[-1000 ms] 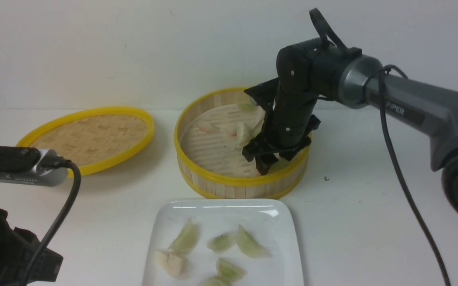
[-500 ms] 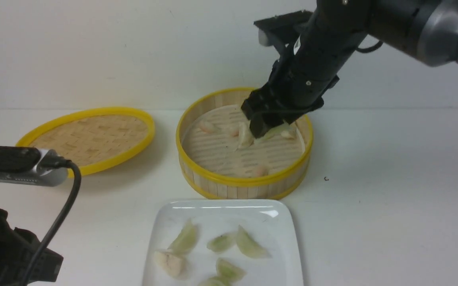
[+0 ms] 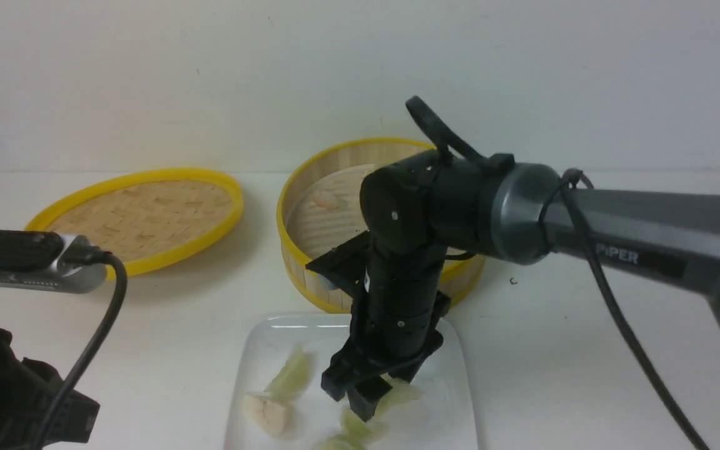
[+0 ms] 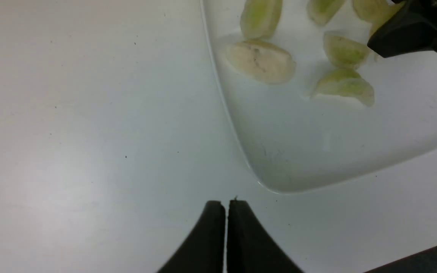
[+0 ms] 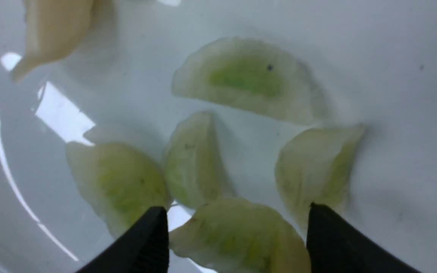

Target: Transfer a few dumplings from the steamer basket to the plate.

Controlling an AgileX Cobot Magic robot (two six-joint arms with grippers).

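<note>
White plate, bearing green dumplings; steamer basket at its twelve o'clock. Right gripper: fingers astride one dumpling, whether gripping, cannot tell. Left gripper: fingers closed.

A shallow woven lid with a yellow rim leans at a tilt. A pale wall stands behind the white table.

Lab-like robot spot: white table, white wall
</note>
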